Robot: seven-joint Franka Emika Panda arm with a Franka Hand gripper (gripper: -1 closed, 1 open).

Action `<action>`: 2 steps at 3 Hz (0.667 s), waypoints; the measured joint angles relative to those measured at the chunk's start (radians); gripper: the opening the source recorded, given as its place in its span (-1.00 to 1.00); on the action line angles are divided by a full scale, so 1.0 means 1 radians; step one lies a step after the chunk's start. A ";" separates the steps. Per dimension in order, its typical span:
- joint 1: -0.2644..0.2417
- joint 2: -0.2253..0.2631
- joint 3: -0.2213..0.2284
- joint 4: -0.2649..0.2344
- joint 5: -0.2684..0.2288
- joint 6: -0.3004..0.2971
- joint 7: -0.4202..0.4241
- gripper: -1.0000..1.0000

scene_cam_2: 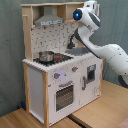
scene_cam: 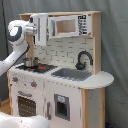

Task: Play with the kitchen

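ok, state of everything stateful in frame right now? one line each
oven door: closed.
microwave: door open.
pot: upright on the stovetop, contents cannot be told.
sink: nothing visible in it.
faucet: upright behind the sink, no water seen.
arm: raised to the top shelf beside the hood; jaws not visible.

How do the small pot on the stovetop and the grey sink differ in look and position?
The pot is small, round and shiny metal; the sink is a wide, rectangular grey basin. The pot stands up on top of the dark stovetop; the sink is sunk into the counter, beside the black faucet. Both belong to the kitchen's worktop, side by side.
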 joint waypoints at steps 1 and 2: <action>0.036 0.000 0.003 -0.081 -0.002 0.057 0.000 -1.00; 0.061 0.000 0.005 -0.150 -0.002 0.133 0.000 -1.00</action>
